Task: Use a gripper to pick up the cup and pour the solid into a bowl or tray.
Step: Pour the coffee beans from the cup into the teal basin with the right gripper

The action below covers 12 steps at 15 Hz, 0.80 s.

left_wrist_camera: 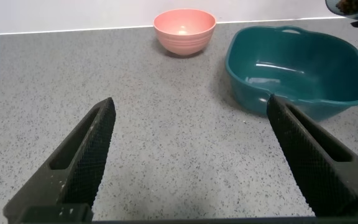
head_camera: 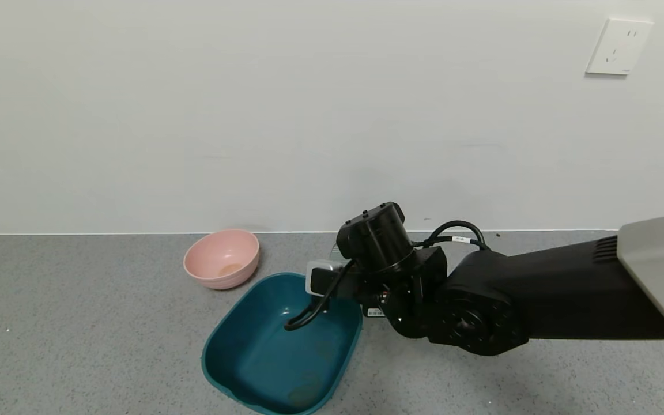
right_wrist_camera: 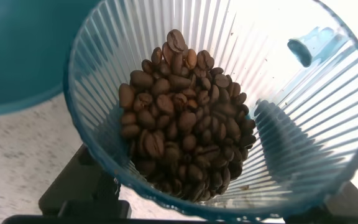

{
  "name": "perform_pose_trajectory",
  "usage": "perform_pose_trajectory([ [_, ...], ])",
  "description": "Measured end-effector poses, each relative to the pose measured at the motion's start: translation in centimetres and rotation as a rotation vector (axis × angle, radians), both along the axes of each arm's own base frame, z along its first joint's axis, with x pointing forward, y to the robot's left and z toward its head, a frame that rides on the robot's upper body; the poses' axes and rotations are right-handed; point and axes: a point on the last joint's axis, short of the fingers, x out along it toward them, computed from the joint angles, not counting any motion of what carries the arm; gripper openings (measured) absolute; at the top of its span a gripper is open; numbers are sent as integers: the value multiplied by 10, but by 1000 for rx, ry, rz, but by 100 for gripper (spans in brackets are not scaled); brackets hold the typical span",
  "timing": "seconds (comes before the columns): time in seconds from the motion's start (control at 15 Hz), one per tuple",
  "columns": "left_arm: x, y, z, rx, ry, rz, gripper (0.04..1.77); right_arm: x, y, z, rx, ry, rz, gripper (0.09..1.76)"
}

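My right gripper is shut on the ribbed translucent blue-grey cup, with dark fingers outside its wall. The cup is tilted and holds many dark brown beans. Its small teal handle shows at the rim. In the head view the right arm's black wrist is over the far right rim of the dark teal basin and hides the cup. The basin also shows in the right wrist view and in the left wrist view. My left gripper is open and empty, well above the table.
A round pink bowl stands just behind the basin's far left corner, near the wall; it also shows in the left wrist view. The grey speckled tabletop spreads to the left and front. A wall socket is at the upper right.
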Motion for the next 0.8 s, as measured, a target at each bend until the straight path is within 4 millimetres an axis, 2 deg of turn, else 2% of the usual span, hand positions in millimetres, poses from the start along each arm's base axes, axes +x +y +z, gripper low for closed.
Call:
perform_pose_trajectory([
  [0.8, 0, 0, 0, 0, 0, 0, 175, -3, 15, -6, -323, -85, 105, 136],
])
